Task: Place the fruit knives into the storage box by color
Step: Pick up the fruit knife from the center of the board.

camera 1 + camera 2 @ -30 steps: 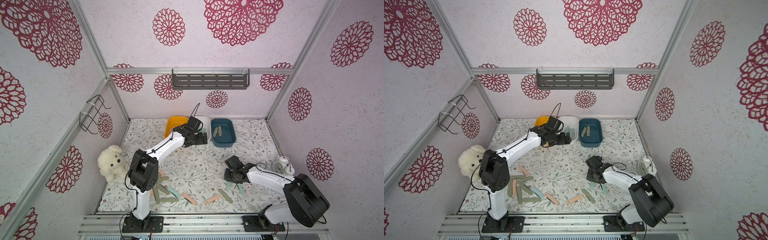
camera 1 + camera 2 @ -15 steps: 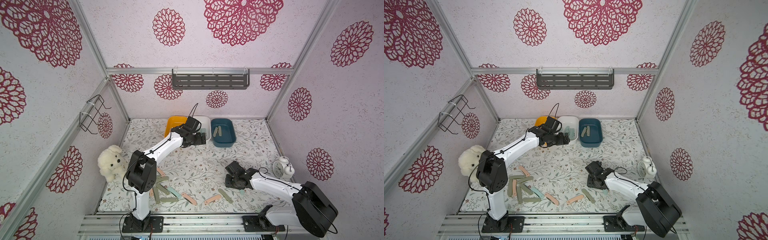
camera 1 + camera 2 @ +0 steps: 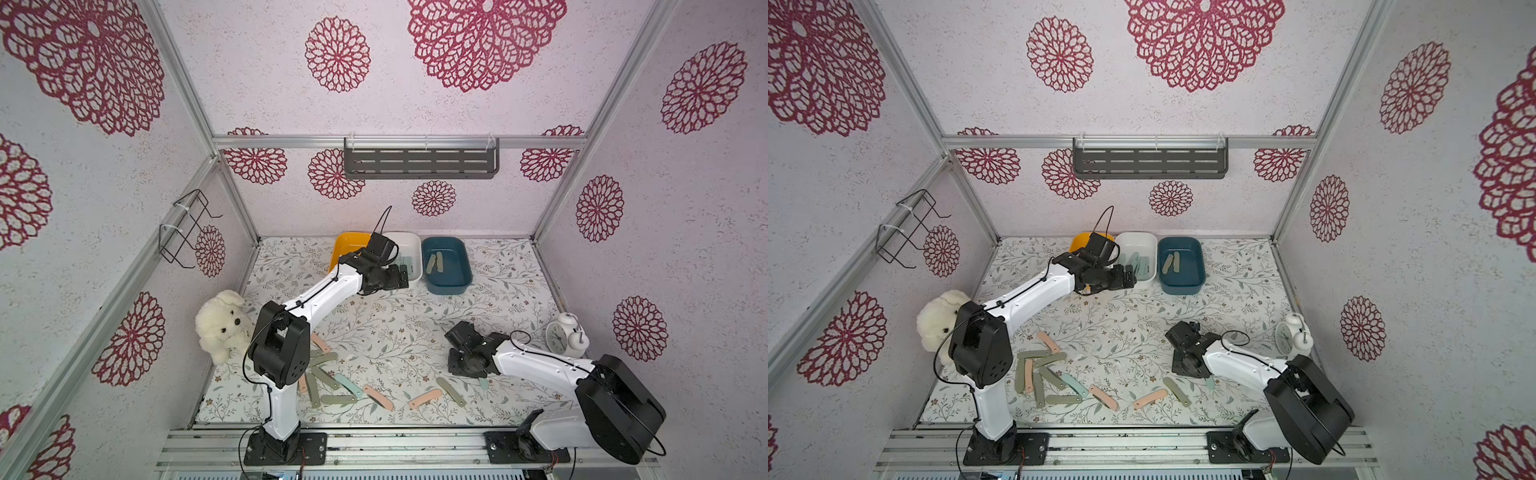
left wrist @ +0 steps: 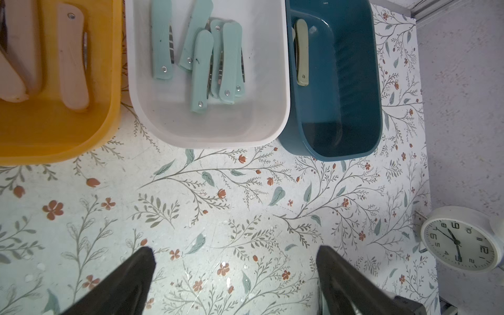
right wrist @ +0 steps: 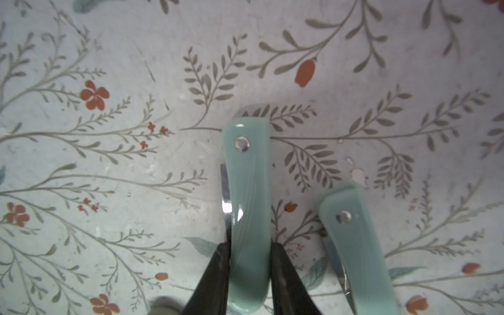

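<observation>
My right gripper (image 5: 249, 246) is shut on a mint-teal fruit knife (image 5: 246, 191), low at the mat; in both top views that gripper (image 3: 465, 368) (image 3: 1187, 368) is at the front right. A second teal knife (image 5: 354, 245) lies just beside it. Several pink, olive and teal knives (image 3: 332, 382) lie loose near the front edge. The storage box is three bins at the back. The yellow one (image 4: 54, 152) holds pink knives, the white one (image 4: 207, 141) teal knives (image 4: 201, 71), the blue one (image 4: 341, 155) two olive knives (image 4: 302, 51). My left gripper (image 4: 235, 249) (image 3: 402, 276) hangs open and empty just in front of the white bin.
A white alarm clock (image 3: 561, 340) stands at the right edge behind my right arm. A white plush dog (image 3: 222, 328) sits against the left wall. A grey shelf (image 3: 419, 162) hangs on the back wall and a wire rack (image 3: 185, 232) on the left wall.
My right gripper has shifted a little toward the front edge and closed on the teal knife. The left arm has barely moved and stays open.
</observation>
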You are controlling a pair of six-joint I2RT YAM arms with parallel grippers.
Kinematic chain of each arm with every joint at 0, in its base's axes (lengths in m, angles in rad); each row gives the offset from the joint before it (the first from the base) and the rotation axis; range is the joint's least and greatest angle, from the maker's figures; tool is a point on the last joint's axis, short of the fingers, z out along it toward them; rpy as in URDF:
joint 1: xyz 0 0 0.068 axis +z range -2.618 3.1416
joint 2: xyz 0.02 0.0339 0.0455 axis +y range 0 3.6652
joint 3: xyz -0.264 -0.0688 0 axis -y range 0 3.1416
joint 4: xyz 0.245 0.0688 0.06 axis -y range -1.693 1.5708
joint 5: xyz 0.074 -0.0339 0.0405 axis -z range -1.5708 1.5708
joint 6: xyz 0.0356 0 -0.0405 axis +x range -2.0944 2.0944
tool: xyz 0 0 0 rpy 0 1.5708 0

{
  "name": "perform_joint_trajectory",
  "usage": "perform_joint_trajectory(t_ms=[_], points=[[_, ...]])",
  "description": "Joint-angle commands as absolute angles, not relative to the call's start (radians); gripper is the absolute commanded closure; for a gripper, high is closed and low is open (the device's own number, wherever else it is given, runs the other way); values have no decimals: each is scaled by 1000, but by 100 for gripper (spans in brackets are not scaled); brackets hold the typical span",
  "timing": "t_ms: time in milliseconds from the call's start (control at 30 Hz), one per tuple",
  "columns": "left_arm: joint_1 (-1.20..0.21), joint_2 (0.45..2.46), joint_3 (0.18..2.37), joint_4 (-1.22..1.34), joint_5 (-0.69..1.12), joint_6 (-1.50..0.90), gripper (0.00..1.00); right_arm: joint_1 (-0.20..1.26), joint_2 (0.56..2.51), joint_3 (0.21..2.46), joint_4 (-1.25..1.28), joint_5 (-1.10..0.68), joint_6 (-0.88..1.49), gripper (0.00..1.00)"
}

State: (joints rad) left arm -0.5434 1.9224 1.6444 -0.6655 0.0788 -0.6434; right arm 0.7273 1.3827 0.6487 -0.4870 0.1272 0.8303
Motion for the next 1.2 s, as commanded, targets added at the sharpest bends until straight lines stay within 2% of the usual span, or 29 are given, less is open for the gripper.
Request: perform_joint_trajectory(t_ms=[0, 333, 567, 1167], points=[[-528, 1880, 1632, -641, 86, -632, 3, 742, 1446, 610, -585, 56, 845, 76], [-498, 1869, 1622, -664, 120, -639, 3, 726, 1453, 730, -576, 78, 795, 77], [-487, 1847, 1644, -703, 81, -627, 3, 685, 1494, 852, -541, 98, 719, 78], [-448, 1919, 1775, -791, 70, -629, 3, 653, 1579, 1035, -439, 30, 626, 78]])
